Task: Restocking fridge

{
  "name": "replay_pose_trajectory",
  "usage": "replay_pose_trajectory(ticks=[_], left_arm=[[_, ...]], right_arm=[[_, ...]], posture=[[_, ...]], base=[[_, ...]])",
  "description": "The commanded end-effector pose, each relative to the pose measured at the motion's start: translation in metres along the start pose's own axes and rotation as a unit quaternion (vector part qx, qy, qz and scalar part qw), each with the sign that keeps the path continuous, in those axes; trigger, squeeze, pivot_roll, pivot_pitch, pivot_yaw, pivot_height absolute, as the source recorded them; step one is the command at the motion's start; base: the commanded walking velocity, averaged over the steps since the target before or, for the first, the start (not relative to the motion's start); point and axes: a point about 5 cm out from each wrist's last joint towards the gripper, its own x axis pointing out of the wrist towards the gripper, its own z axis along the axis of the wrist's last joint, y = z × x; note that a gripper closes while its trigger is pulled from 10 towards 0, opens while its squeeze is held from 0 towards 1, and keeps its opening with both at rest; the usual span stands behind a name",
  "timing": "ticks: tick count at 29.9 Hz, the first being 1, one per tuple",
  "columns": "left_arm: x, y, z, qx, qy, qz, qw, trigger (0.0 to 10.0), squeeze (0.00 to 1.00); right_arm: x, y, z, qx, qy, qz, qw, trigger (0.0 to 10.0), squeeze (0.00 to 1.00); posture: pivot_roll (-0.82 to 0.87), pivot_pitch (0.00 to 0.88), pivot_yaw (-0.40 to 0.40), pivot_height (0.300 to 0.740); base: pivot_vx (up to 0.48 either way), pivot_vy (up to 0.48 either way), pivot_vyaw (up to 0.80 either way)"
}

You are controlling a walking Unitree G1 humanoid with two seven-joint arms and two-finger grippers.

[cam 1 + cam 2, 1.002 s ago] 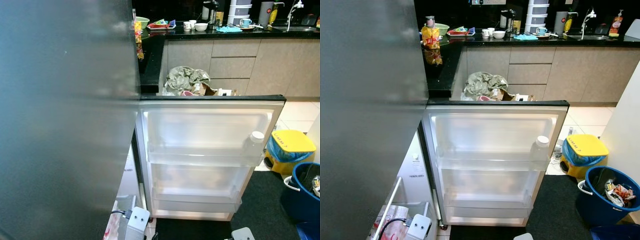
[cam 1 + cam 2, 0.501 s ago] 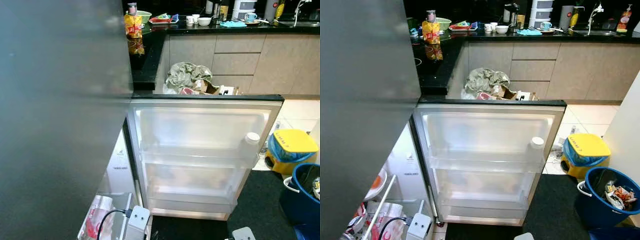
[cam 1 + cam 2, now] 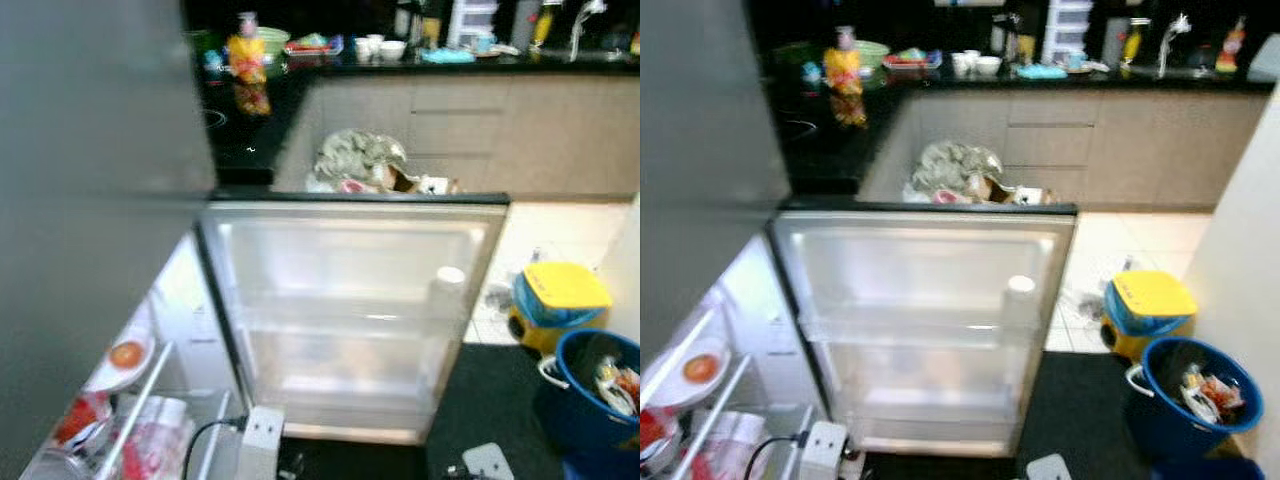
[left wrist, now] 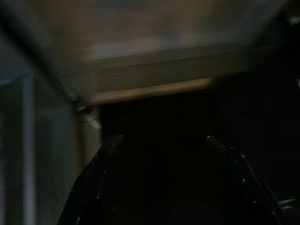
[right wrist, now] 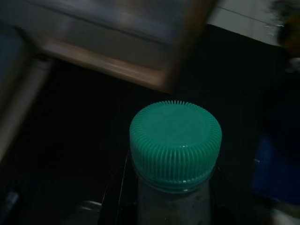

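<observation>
The lower fridge door (image 3: 350,310) stands wide open, its clear door shelves facing me. One bottle with a white cap (image 3: 448,282) stands in the upper door shelf at its right end. The fridge interior (image 3: 695,400) shows at lower left, with a plate holding something red (image 3: 700,368) on a wire shelf. In the right wrist view my right gripper (image 5: 171,201) is shut on a bottle with a ribbed green cap (image 5: 176,140), held low over the dark mat. My left gripper (image 4: 162,139) is open with nothing between its black fingers (image 4: 105,159).
The grey upper fridge door (image 3: 90,200) blocks the left. A yellow-lidded bin (image 3: 562,297) and a blue bucket of rubbish (image 3: 600,390) stand on the right by a dark mat (image 3: 490,400). Crumpled cloth and boxes (image 3: 365,160) lie behind the door, below a cluttered black counter (image 3: 300,70).
The camera has swung right and the picture is blurred. The fridge interior with the plate has come into view at lower left. Nothing in the scene has itself moved.
</observation>
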Motion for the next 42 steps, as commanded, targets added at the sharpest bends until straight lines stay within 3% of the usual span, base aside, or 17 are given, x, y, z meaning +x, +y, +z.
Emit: replay_pose_trajectory(ticks=[1, 25, 42], left_arm=[[-0.005, 0.006, -0.010, -0.006, 0.018, 0.014, 1.000, 10.0, 0.00], [-0.007, 0.027, -0.010, 0.013, 0.034, 0.066, 0.997, 10.0, 0.00], [-0.004, 0.044, 0.008, 0.027, 0.011, 0.093, 0.995, 10.0, 0.00]], right_arm=[[0.001, 0.006, -0.001, 0.003, 0.001, 0.007, 1.000, 10.0, 0.00], [0.001, 0.010, 0.001, 0.013, -0.004, 0.011, 1.000, 10.0, 0.00], [0.009, 0.024, 0.030, 0.068, -0.070, 0.053, 0.994, 10.0, 0.00]], posture=[[-0.09, 0.098, 0.018, 0.740], [-0.07, 0.100, 0.026, 0.740], [-0.05, 0.097, 0.057, 0.740]], base=[[0.000, -0.480, 0.00], [0.000, -0.055, 0.00], [0.000, 0.000, 0.00]])
